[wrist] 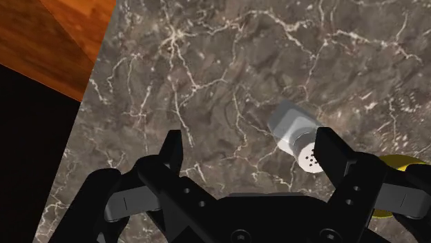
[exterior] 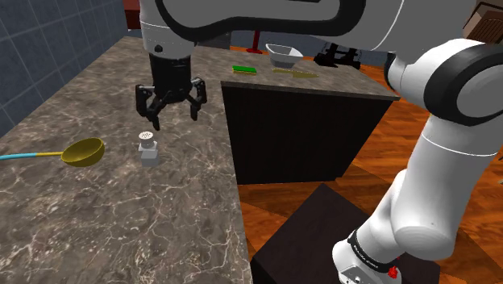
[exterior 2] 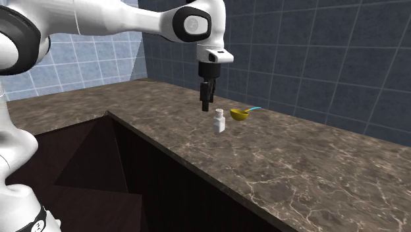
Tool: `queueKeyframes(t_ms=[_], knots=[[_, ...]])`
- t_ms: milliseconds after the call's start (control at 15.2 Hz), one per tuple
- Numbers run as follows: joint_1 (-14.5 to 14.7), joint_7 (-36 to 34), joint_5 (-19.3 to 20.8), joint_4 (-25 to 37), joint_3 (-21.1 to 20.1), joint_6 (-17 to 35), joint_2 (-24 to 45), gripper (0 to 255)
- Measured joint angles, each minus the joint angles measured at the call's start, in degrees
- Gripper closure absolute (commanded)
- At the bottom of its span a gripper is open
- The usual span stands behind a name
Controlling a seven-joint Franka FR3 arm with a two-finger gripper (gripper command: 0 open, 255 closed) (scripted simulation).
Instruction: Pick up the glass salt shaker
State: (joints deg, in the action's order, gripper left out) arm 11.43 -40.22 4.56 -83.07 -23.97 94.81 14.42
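1. Gripper (exterior: 172, 113): your black fingers (wrist: 173, 148) are standing spread wide, released and clasping nothing. The gripper is hanging above the bench (exterior: 121, 226), over the salt shaker and slightly to its right in the shoulder view, clear of it.

2. Salt shaker (exterior: 147, 148): a pale grey blocky body with a round white perforated cap. It is standing upright on the dark, white-veined marble bench, partway in from the edge. In the wrist view you are seeing it just beside one finger rather than centred between the two.

3. Ladle (exterior: 84, 151): a yellow bowl on a blue handle. It is lying on the bench to the shaker's left in the shoulder view, near it but not touching.

4. White bowl (exterior: 283, 55) and green item (exterior: 245, 69): these are sitting on the far bench, well apart from the shaker.
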Motion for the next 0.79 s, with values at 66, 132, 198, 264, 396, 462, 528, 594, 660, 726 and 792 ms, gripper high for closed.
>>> queueKeyframes(t_ms=[66,132,198,264,396,462,528,594,660,726,792], knots=[[1.1,-1.0,1.0,3.3,-0.2,-0.9,2.5,0],[2.4,-2.0,2.2,7.2,-0.3,-1.9,5.4,0],[3.5,-2.6,3.2,10.5,-0.3,-2.7,7.9,0],[4.8,-3.2,4.3,14.8,-0.2,-4.1,10.8,0],[6.8,-4.2,5.7,20.3,0.0,-5.6,14.7,0],[6.9,-4.3,5.8,20.1,0.0,-5.2,15.0,0],[6.7,-4.4,5.8,18.9,0.0,-4.2,14.8,0],[6.7,-4.5,5.8,18.3,0.0,-3.5,14.8,0],[6.4,-4.5,5.7,16.9,0.0,-2.5,14.4,0],[6.3,-4.6,5.6,15.8,0.0,-1.6,14.3,0],[6.2,-4.6,5.6,14.8,0.0,-0.8,14.1,0]])
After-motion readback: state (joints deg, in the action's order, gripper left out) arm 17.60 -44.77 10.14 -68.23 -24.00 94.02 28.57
